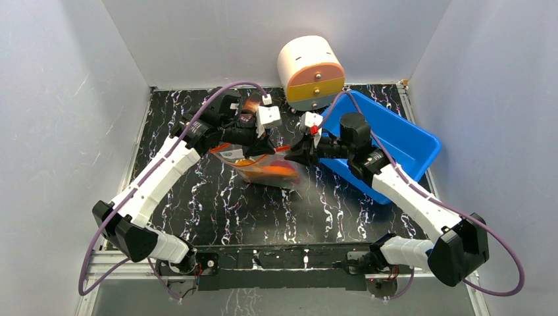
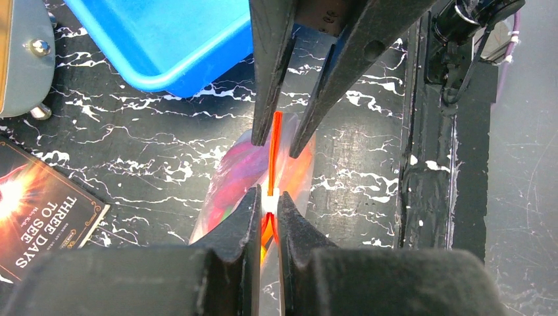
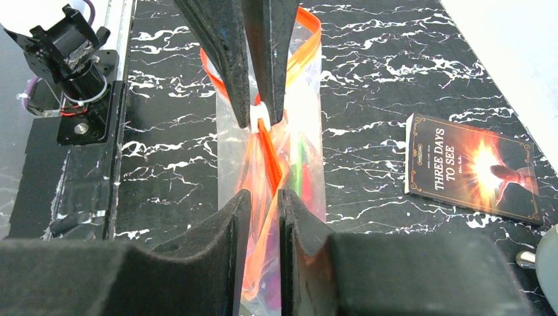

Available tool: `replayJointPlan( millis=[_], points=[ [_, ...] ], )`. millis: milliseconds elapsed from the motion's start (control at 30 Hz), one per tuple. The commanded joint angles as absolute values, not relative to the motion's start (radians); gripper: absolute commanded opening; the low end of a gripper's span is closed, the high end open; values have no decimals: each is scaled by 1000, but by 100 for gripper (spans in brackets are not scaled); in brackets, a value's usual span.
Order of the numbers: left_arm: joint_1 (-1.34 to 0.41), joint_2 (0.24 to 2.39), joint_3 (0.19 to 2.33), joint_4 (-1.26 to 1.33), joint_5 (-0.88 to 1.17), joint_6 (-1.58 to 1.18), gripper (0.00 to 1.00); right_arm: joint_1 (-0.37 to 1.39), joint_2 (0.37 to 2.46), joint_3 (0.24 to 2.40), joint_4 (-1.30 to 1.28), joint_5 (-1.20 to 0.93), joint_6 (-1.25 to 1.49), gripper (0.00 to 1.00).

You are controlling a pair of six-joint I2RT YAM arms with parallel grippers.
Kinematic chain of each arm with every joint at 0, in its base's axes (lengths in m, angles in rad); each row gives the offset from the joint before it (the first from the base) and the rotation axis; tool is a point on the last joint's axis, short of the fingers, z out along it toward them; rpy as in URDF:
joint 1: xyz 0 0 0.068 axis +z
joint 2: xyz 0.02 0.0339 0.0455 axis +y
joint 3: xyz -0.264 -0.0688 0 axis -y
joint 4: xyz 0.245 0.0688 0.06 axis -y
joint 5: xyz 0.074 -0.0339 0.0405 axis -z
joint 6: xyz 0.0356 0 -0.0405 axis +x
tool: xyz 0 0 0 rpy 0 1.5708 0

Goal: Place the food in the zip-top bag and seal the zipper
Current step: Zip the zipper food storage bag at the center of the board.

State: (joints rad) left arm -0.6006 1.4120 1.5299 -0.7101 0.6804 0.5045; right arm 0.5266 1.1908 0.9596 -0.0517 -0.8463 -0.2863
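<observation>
— Black marbled table, grey walls all round. Where's the zip-top bag?

— Mid-table, between both arms, with the food showing orange inside. I can't tell whether its belly rests on the table.

— And the grips?

— The left gripper is clamped on the white slider. The right gripper is slightly open at the zipper close by, facing it.

— So which way does the strip run?

— Straight from one gripper to the other, as a single closed line. Past the slider, on the left arm's side, it splits into two loose orange lips, so that stretch looks unsealed.

— Then the slider travels away from the right gripper?

— That's my reading: once the right gripper anchors, the left can draw outward along the strip.

— Is there room?

— Bare table lies that way. The paperback book sits further back, and the blue bin is behind the right arm, out of the path.
</observation>
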Motion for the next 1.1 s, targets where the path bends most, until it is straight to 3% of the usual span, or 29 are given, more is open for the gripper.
replayJointPlan(
  millis=[0,67,133,533,633,733,1067],
  points=[
    [-594,1379,1548,-693,705,481,0,528,1217,1044,-28,-870,-304,25],
    [-594,1382,1548,-693,705,480,0,536,1225,1052,-26,-859,-306,35],
    [-594,1383,1549,-693,711,480,0,543,1234,1059,-26,-855,-310,38],
    [-594,1391,1557,-711,712,497,0,584,1282,1099,-2,-853,-310,30],
    [-594,1396,1562,-716,713,503,0,586,1288,1109,-3,-847,-315,24],
    [-595,1395,1560,-719,709,509,0,587,1289,1114,-17,-842,-329,2],
    [-594,1391,1571,-821,649,578,0,587,1242,1083,-82,-777,-384,0]
  ],
)
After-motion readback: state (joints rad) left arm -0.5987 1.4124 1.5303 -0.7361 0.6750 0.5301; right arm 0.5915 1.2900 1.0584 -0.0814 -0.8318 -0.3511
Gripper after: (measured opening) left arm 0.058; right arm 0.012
